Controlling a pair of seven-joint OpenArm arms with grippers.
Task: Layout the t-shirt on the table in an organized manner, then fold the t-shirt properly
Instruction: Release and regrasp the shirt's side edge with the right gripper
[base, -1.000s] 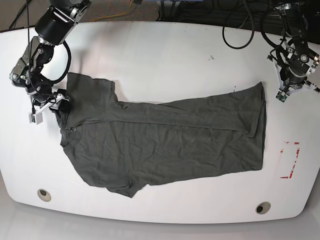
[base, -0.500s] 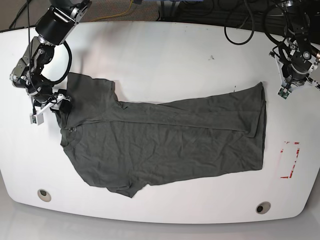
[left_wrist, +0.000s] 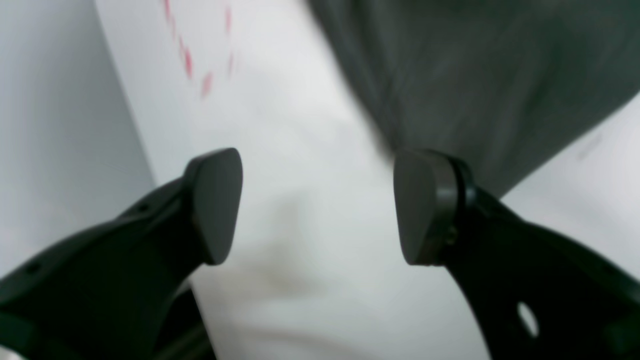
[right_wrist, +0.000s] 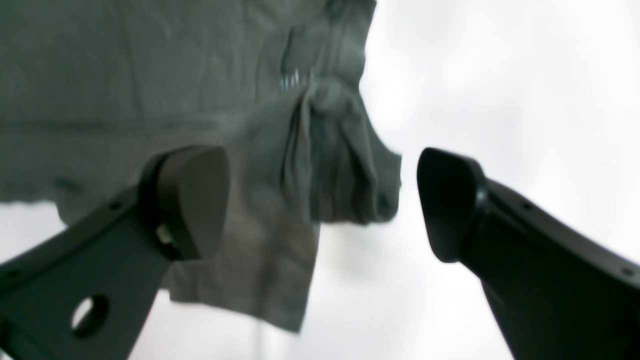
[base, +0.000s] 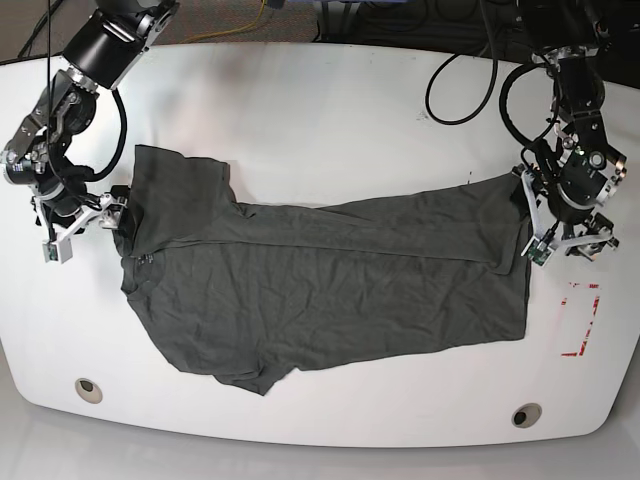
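Both pairs of jaws gape, released, beside the t-shirt's (base: 330, 285) opposite ends.

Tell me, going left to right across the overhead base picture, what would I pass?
Right claw → t-shirt → left claw → red tape mark, all on the white table.

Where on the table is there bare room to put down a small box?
The table is bare along the far side above the shirt, and in a thinner strip between its lower hem and the two grommets. It is crowded at both shirt ends, where the left claw and right claw sit.
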